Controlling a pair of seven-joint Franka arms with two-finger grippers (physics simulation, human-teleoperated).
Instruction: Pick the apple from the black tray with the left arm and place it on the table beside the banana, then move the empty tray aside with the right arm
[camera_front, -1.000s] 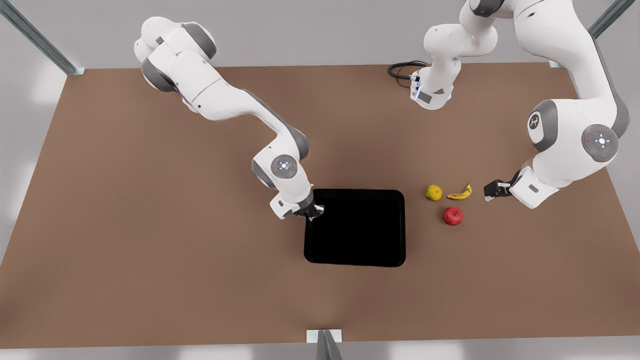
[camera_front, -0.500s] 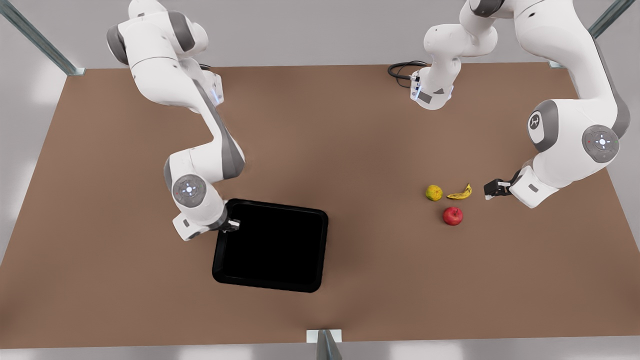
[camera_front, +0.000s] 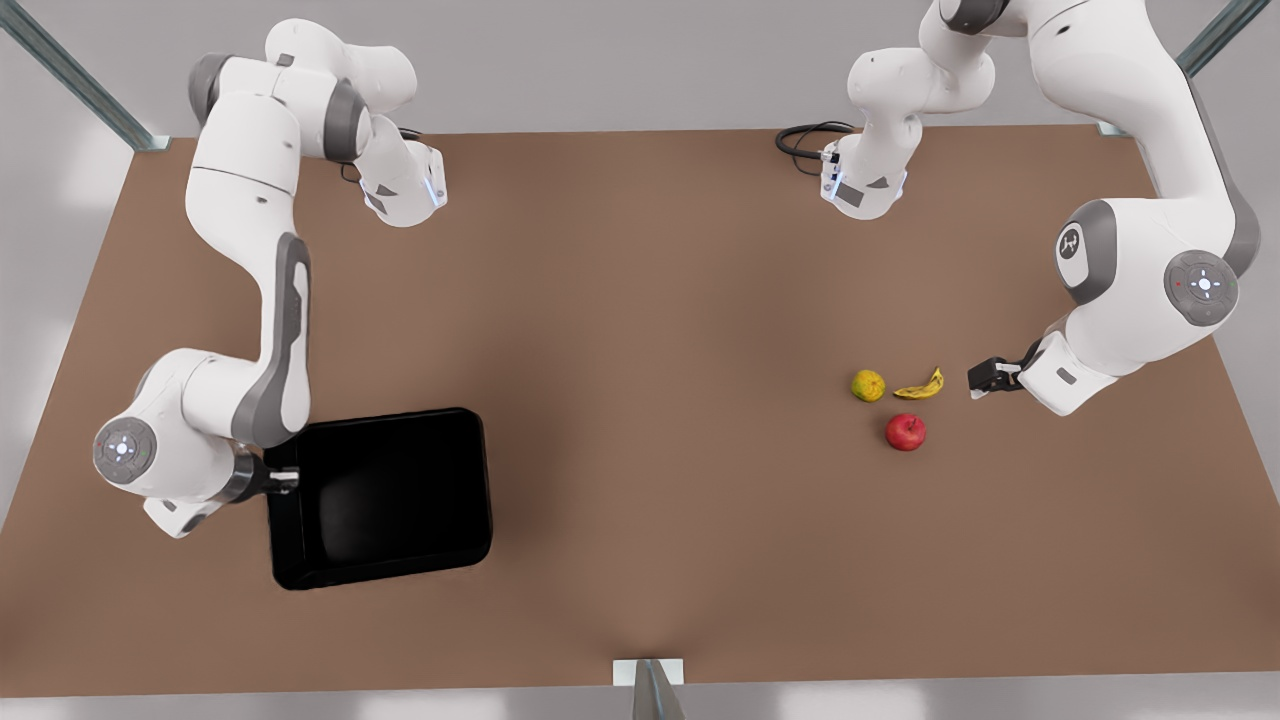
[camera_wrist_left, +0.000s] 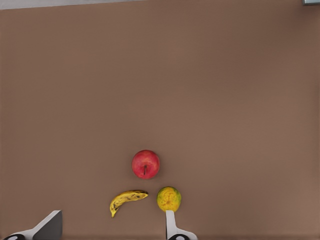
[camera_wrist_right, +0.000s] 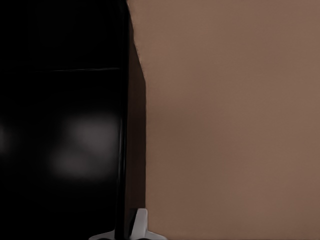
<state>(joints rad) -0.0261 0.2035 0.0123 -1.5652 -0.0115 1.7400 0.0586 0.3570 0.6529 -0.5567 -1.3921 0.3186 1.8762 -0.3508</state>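
The red apple (camera_front: 905, 431) (camera_wrist_left: 145, 164) lies on the brown table just in front of the yellow banana (camera_front: 921, 386) (camera_wrist_left: 127, 199). My left gripper (camera_front: 985, 378) (camera_wrist_left: 113, 214) hovers open at the front view's right of the banana, holding nothing. The black tray (camera_front: 480, 480) (camera_wrist_right: 60, 125) is empty and sits at the front view's near left, slightly turned. My right gripper (camera_front: 285, 481) (camera_wrist_right: 125, 231) is shut on the tray's left rim.
A yellow-green orange (camera_front: 868, 385) (camera_wrist_left: 169, 198) lies next to the banana. A black cable (camera_front: 805, 140) coils at the table's far edge. A metal post (camera_front: 650, 690) stands at the middle of the near edge. The tray is clear of the table's edges.
My right arm has dragged the tray from the table's middle far toward the front view's left, and the tray has turned a little. The left arm and the fruit have not moved.
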